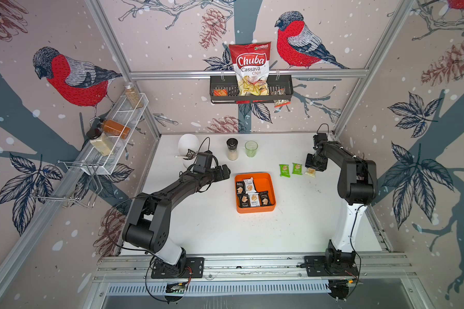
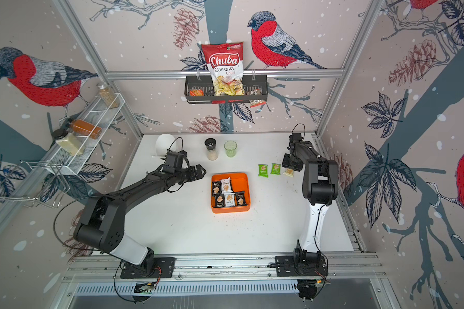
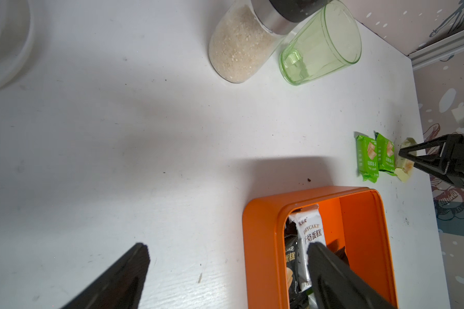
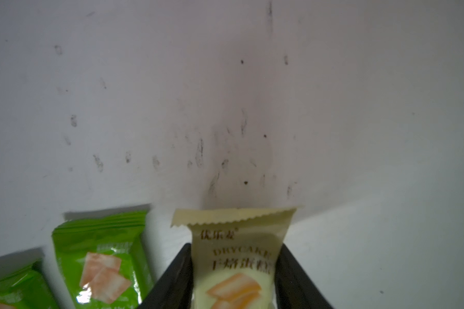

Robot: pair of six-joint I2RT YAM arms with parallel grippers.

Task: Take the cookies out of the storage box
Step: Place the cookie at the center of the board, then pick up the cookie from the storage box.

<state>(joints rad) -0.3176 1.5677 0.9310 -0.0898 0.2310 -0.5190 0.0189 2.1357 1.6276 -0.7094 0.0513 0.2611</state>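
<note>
Because the cookies [image 1: 249, 193] are light, crinkly, likely crushable packets, a gentle pinch across the narrow sides suits them. Five show in the storage box [image 1: 269, 184]; two green packets [image 1: 284, 170] lie out on the table [image 1: 292, 230], a pale yellow packet [image 4: 233, 222] just beside them. The right gripper [image 4: 235, 247] flanks that one closely; whether it presses, I cannot tell. The left gripper [image 3: 228, 246] gapes empty by the box.

A: How much of the pale yellow packet [image 4: 236, 267] shows in the right wrist view?
B: 1 end runs off the picture's edge. Whether the right jaws pinch it, I can't tell.
A: And the storage box [image 3: 263, 240]?
B: Cut off in the left wrist view; 1 left jaw partly hides its black packets [image 3: 291, 246].
</note>
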